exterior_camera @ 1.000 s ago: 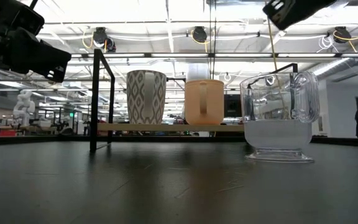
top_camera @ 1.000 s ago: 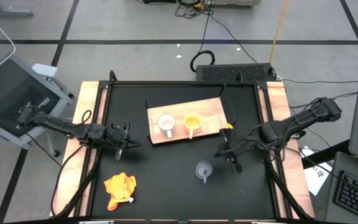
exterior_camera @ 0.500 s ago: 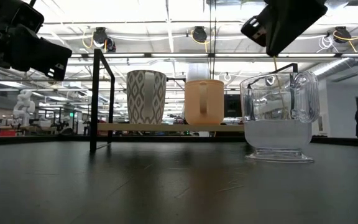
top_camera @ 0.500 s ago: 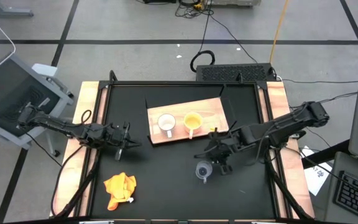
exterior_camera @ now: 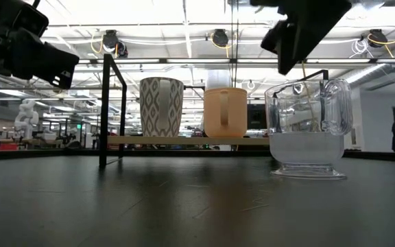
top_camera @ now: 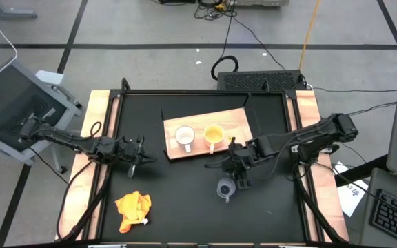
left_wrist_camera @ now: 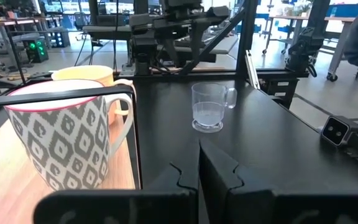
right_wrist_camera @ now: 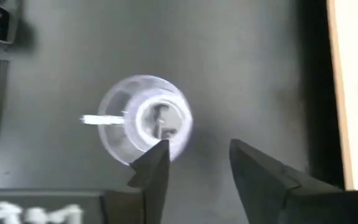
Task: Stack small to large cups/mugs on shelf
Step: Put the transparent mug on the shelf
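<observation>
**Right gripper poised over the glass cup**

The right gripper (right_wrist_camera: 194,165) is hovering with fingers parted above the clear, round glass cup (top_camera: 225,189) on the black tabletop (top_camera: 185,200). The patterned white cup (top_camera: 184,137) and yellow-orange cup (top_camera: 213,135) are standing on the grainy wooden shelf (top_camera: 234,122). The left gripper (left_wrist_camera: 199,168) is waiting pinched shut.

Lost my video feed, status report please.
Right hand open above glass cup. Left hand shut, idle. White cup, yellow cup on shelf.

A patterned white cup (exterior_camera: 161,107) and an orange cup (exterior_camera: 225,112) stand side by side on the shelf (exterior_camera: 184,140). Nearer, to the right, the glass cup (exterior_camera: 310,129) sits on the black table (exterior_camera: 149,206). One dark arm (exterior_camera: 307,26) hangs above the glass, another (exterior_camera: 19,44) at upper left.
</observation>
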